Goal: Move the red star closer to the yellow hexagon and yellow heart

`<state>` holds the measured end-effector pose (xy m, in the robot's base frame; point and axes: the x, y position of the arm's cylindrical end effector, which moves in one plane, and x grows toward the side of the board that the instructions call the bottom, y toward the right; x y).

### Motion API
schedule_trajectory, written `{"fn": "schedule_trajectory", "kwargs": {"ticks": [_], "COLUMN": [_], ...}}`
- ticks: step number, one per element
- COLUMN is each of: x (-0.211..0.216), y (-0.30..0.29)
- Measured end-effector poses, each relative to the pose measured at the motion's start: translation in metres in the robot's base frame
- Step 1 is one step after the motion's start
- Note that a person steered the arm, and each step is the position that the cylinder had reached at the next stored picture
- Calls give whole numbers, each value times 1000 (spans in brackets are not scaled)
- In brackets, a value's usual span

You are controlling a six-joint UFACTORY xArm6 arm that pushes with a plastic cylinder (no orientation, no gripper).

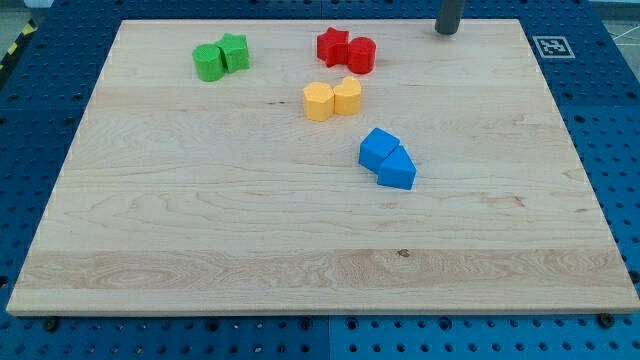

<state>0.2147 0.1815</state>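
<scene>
The red star [331,46] lies near the view's top centre, touching a red round block [361,54] on its right. Just below them the yellow hexagon [318,101] and the yellow heart [348,96] sit side by side, touching each other. A small gap separates the red star from the yellow pair. My tip [446,31] is at the view's top, right of the red blocks, touching no block.
Two green blocks [220,57] sit together at the view's top left. Two blue blocks [387,159] sit together right of centre, below the yellow pair. The wooden board [200,250] lies on a blue perforated table.
</scene>
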Motion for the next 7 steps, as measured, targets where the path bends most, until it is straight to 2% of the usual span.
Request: {"fn": "schedule_trajectory", "kwargs": {"ticks": [2, 4, 5, 6, 7], "x": [0, -2, -3, -3, 21], "y": [-72, -90, -155, -158, -165]}}
